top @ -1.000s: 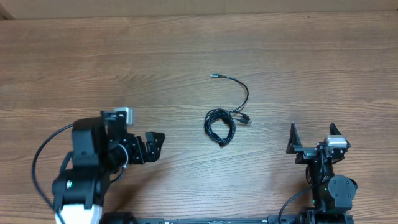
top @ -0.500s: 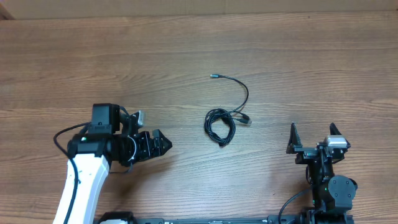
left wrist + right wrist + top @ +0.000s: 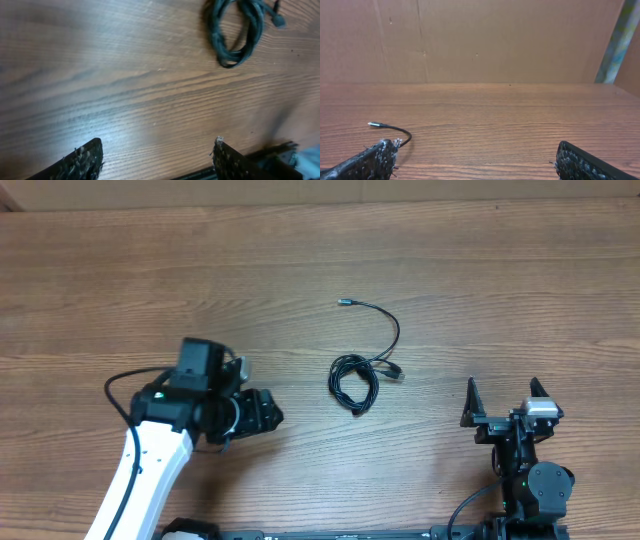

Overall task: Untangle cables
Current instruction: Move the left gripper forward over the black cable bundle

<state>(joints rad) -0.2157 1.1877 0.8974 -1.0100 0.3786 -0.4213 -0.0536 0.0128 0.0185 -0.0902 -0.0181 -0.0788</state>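
cables (image 3: 353, 383): we see a small black bunch lying on the table (image 3: 500, 270), with one thin end curling away.
left claw (image 3: 268, 412): part open, holding nothing, near the cables' left side.
right claw (image 3: 503, 395): wide open, holding nothing, well right of the cables.

The bench (image 3: 500, 260) is mid-brown wood with darker grain streaks running along its length. The cables (image 3: 352, 380) are black, and the loose end carries a small silvery plug tip (image 3: 343, 302). The left claw (image 3: 268, 412) is black, its fingers (image 3: 85, 157) flecked with pale specks, and it sits on a glossy white arm link (image 3: 150, 470). The right claw (image 3: 503, 390) is also black, and a small green light (image 3: 523, 472) shows below it. Behind the bench, the wall (image 3: 495, 40) is plain cardboard tan, with a streaky grey-green strip (image 3: 616, 40) at one edge.
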